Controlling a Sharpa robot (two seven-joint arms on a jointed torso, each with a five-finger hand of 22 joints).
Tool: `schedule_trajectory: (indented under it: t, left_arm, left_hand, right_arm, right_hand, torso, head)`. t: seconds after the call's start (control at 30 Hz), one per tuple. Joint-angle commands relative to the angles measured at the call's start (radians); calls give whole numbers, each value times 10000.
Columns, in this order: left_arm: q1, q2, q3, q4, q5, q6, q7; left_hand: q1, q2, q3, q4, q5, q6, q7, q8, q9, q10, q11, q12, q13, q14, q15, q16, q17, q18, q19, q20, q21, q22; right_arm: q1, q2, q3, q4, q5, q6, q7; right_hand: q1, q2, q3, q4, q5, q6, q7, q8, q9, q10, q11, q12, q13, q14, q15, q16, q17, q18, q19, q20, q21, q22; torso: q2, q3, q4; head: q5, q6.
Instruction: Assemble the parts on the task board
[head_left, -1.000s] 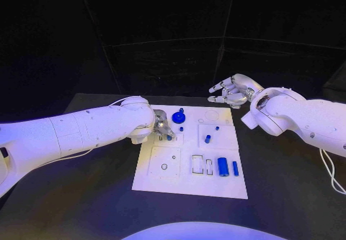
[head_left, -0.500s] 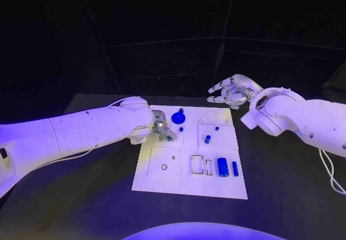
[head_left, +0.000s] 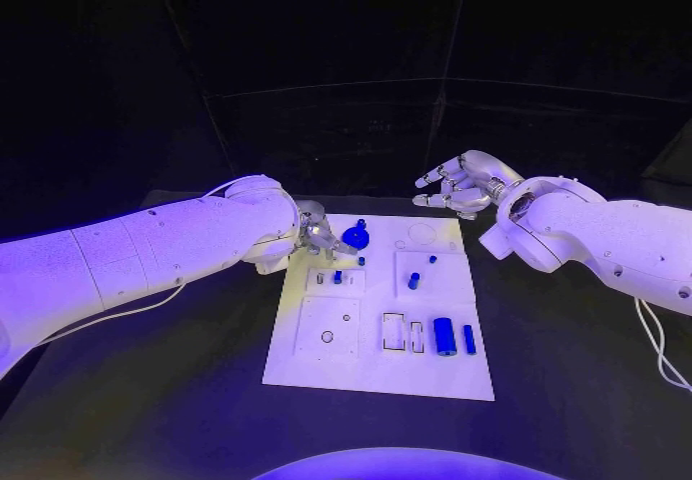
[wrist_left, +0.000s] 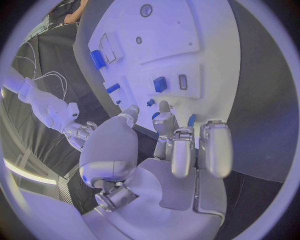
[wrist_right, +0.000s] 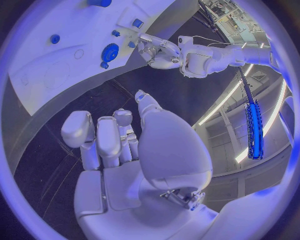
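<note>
The white task board (head_left: 378, 340) lies in the middle of the black table (head_left: 577, 360). At its far end sits a round blue knob (head_left: 355, 237), with a small blue peg (head_left: 338, 277) and another short blue peg (head_left: 414, 281) nearer the middle. Toward the near end a fat blue cylinder (head_left: 444, 336) and a thin blue rod (head_left: 470, 339) lie side by side.

In the head view the left hand (head_left: 317, 238) is at the board's far left corner, just beside the knob, with its fingers in plain view. The left wrist view shows more: the left hand (wrist_left: 169, 145) hovers over the board's edge with its fingers (wrist_left: 214, 145) loosely curled and nothing visibly between them; I cannot tell whether a fingertip touches a part. The right hand (head_left: 459, 184) hangs beyond the board's far right corner, fingers spread, holding nothing. The right wrist view confirms this: the right hand (wrist_right: 125, 145) is clear of the board and the knob (wrist_right: 110, 52) sits untouched.

Against the picture of a second ago, the left hand has drawn back toward the far left corner and lifted off the small peg, which now stands uncovered. The right hand has barely moved.

A thin white cable (head_left: 656, 340) trails under the right arm.
</note>
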Motion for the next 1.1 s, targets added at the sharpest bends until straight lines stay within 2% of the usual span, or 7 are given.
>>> schedule_trajectory:
  t: [0.03,0.1,0.2,0.43,0.63,0.9,1.1]
  left_arm:
    - [80,-67,158,-18,-56,88,46]
    - [153,-121,281,-114,-54,404,38]
    - [297,-116,365,-415,-53,1031,-22]
    - [512,283,424,-1788,-112,2322,-60]
    - [550,870,362,-3011,-296,2610,179]
    - [520,1365,182,-3830,-600,2749,473]
    - [463,1620,117,-4245,-790,2896,641]
  left_hand:
    - [202,18,-229,85,-33,-98,36,-91,-44,-95,18,-71,-57,1057,21,31,2634,-35,-66,19,-67,-4]
    - [299,60,-335,123,-34,-117,57,-127,-72,-124,23,-108,-99,1057,41,31,2634,-27,-82,28,-92,-34]
    - [621,190,-496,119,-34,-198,112,-252,-166,-223,62,-239,-242,1057,79,31,2634,8,-158,62,-208,-193]
    - [1199,576,-687,71,-26,-329,227,-519,-404,-406,171,-458,-480,1057,167,31,2634,61,-283,149,-404,-440]
    - [1375,752,-772,75,-25,-359,268,-621,-508,-416,207,-441,-476,1057,199,31,2634,60,-275,184,-406,-425]
    - [1431,809,-878,102,-27,-388,296,-700,-582,-417,230,-422,-470,1057,218,31,2634,60,-271,204,-410,-421]
    - [1399,843,-1040,191,-28,-359,307,-748,-647,-412,243,-391,-451,1057,232,31,2634,57,-259,221,-400,-396]
  right_arm:
    - [21,37,7,-36,46,83,84]
    - [21,56,6,-62,64,103,88]
    - [20,65,6,-78,76,126,87]
    - [20,71,5,-76,85,165,85]
    - [20,99,5,-72,87,146,102]
    - [19,145,5,-71,88,118,129]
    - [19,181,6,-64,88,109,142]
  right_hand:
    - [-89,11,-37,0,-41,-60,-21,38,0,-76,22,-49,-10,42,-22,-34,-9,81,-65,-11,-51,-10]
    - [-93,10,-45,6,-42,-64,-20,38,0,-75,23,-45,-8,43,-21,-33,-3,82,-70,-11,-58,-19]
    - [-93,10,-45,6,-42,-64,-20,38,0,-75,23,-45,-8,43,-21,-33,-3,82,-70,-11,-58,-19]
    - [-93,14,-50,12,-35,-68,-19,39,-1,-70,23,-34,-2,42,-21,-38,-4,80,-64,-10,-58,-13]
    - [-90,20,-52,15,-29,-70,-19,39,-1,-62,22,-23,7,45,-21,-33,8,78,-58,-10,-55,-4]
    - [-87,27,-52,16,-26,-71,-19,40,0,-65,22,-25,2,44,-21,-39,2,79,-58,-10,-57,-6]
    - [-76,37,-51,17,-20,-74,-20,41,0,-74,21,-37,-12,44,-21,-46,-2,82,-64,-10,-68,-22]
  torso:
    - [26,4,-18]
    - [15,7,-3]
    - [12,0,7]
    - [22,6,-2]
    - [37,-2,-26]
    - [122,-9,-94]
    - [172,2,-130]
  head:
    - [85,54]
    - [78,73]
    - [61,64]
    - [88,52]
    - [153,45]
    - [233,83]
    - [264,92]
